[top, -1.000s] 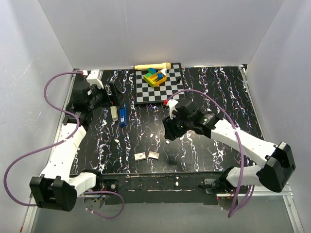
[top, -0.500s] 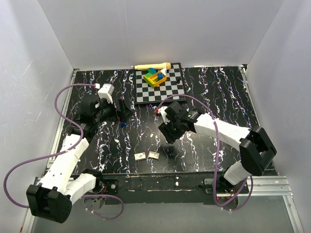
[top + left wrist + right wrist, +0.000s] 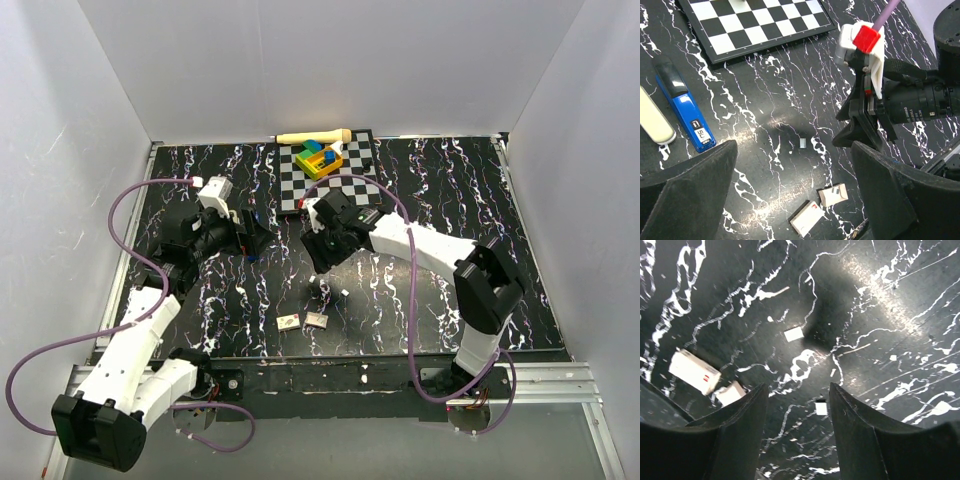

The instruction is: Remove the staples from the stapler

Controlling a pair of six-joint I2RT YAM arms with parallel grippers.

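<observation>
The stapler, blue with a black end, lies flat on the black marbled table at the left of the left wrist view. My left gripper hovers to its right, jaws wide open and empty. In the top view this gripper covers most of the stapler. My right gripper stands just right of it, near the table's middle. It is open with nothing between its fingers, above bare table. Small white staple pieces lie loose beneath it, and one shows between the two grippers.
Two small white boxes lie near the front edge. A checkerboard at the back carries coloured blocks, with a wooden stick behind it. A cream oblong object lies left of the stapler. White walls enclose the table.
My right arm has swung left across the table toward the left gripper. My left gripper has moved right and now hangs over the stapler's spot. Both stay open.
</observation>
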